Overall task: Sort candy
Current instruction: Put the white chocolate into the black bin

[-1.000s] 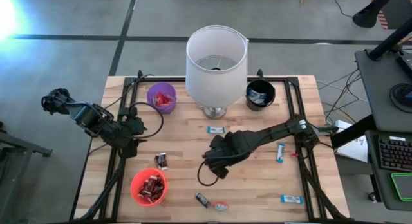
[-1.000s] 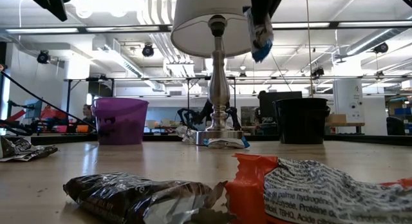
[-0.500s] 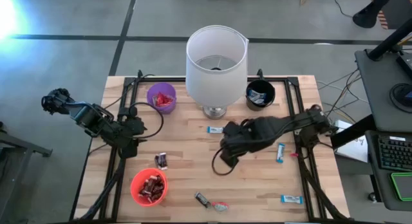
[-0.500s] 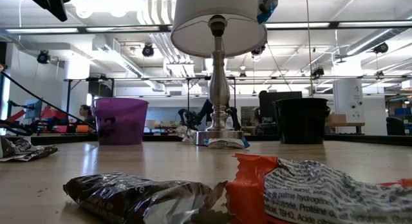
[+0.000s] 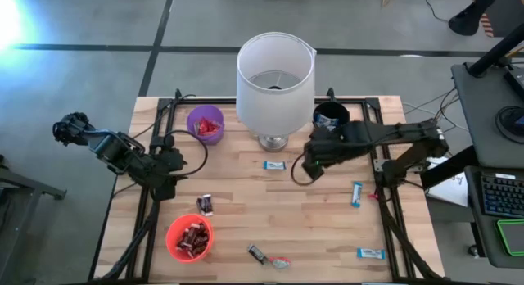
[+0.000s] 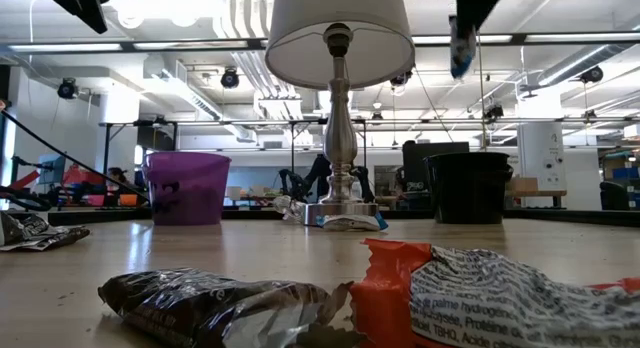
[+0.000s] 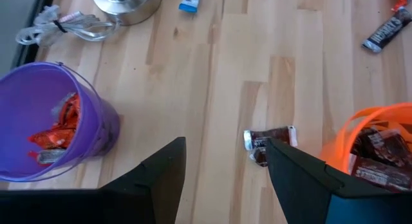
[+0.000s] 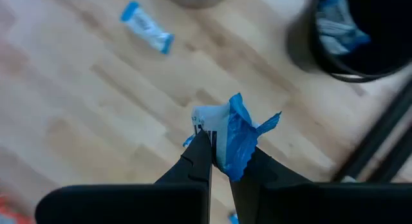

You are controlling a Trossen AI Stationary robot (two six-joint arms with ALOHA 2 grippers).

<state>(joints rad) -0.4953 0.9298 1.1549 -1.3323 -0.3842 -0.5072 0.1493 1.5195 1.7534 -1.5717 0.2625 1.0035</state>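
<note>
My right gripper (image 5: 311, 160) hangs over the table just near of the black cup (image 5: 331, 119), shut on a blue-and-white candy (image 8: 233, 135). That candy also shows high up in the low view (image 6: 459, 44). My left gripper (image 7: 225, 166) waits open at the table's left, above a dark candy (image 7: 270, 141) between the purple cup (image 5: 205, 124) and the orange cup (image 5: 190, 237). More blue-and-white candy lies flat on the wood (image 5: 274, 165), (image 5: 357, 193), (image 5: 370, 253). A dark candy (image 5: 257, 253) and a red one (image 5: 280, 262) lie by the near edge. My right gripper pinches the blue-and-white candy between its two fingers, on the crumpled wrapper (image 8: 217, 141) at one end. The fingers come from above, pointing steeply down. The candy hangs below the fingertips, lifted clear of the table.
A lamp with a white shade (image 5: 276, 80) stands at the far middle, its metal foot (image 5: 273, 142) between the purple and black cups. A black frame (image 5: 378, 158) runs along the table's sides. The purple cup holds red candy, the orange cup dark candy, the black cup blue candy.
My right gripper has carried the blue-and-white candy from the table's middle toward the far right, rising, and now stands near the black cup. It has stayed shut on the candy, which hangs clear of the table.
</note>
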